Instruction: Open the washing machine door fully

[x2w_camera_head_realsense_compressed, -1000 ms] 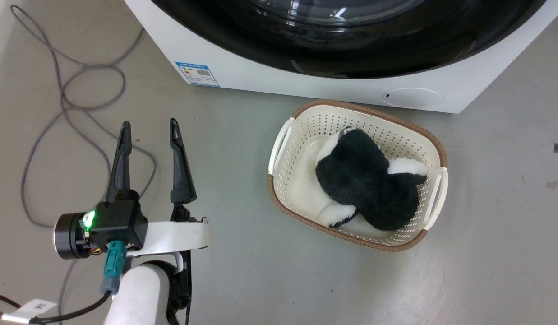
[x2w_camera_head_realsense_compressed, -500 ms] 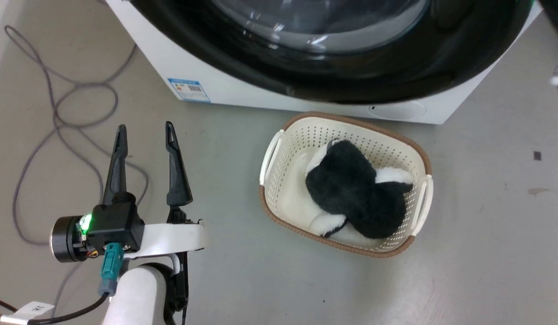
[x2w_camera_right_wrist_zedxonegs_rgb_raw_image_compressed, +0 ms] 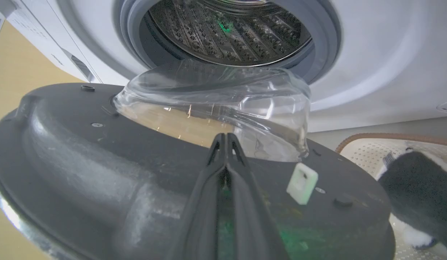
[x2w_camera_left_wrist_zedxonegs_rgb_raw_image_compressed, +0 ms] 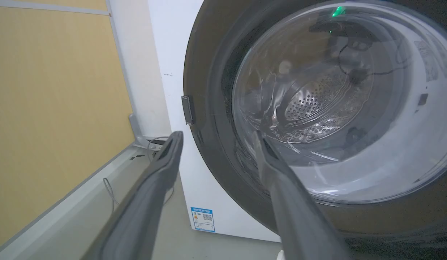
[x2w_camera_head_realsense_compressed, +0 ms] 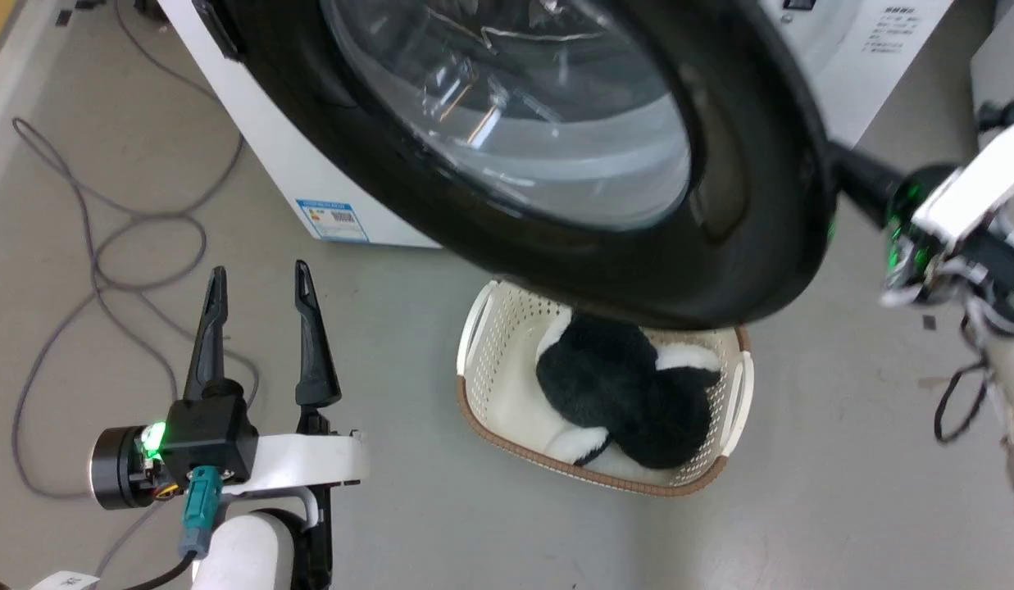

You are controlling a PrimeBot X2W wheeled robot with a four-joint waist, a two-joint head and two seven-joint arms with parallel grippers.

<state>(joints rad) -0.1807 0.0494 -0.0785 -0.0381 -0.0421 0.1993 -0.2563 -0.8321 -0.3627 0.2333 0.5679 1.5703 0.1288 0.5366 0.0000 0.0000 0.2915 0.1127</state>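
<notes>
**Item 1.** Large round glossy black washing machine door with a bulging clear glass bowl at its centre. It is recorded as partly open, swung clear of the drum opening. In the head view its free edge is at the right, and its lower rim overlaps the basket. A small pale latch piece is noted on its dark inner face.

**Item 2.** Big white front-loading washing machine standing on the grey floor. A blue label sticker is fixed low on its front. The perforated steel drum and blue-grey rubber ring are exposed in the right wrist view.

**Item 3.** Left hand. Its fingers are spread and nothing is held. It is kept over the floor, well apart from the door.

**Item 4.** Right hand. Its fingers are pressed together and laid along the door's inner face, with the tips near the glass bowl. In the head view, its arm is seen reaching behind the door's right edge.

**Item 5.** Cream perforated plastic basket with a brown rim, set on the floor before the machine. A black-and-white plush toy is contained in it.

**Item 6.** Grey cable looped on the floor to the left.
</notes>
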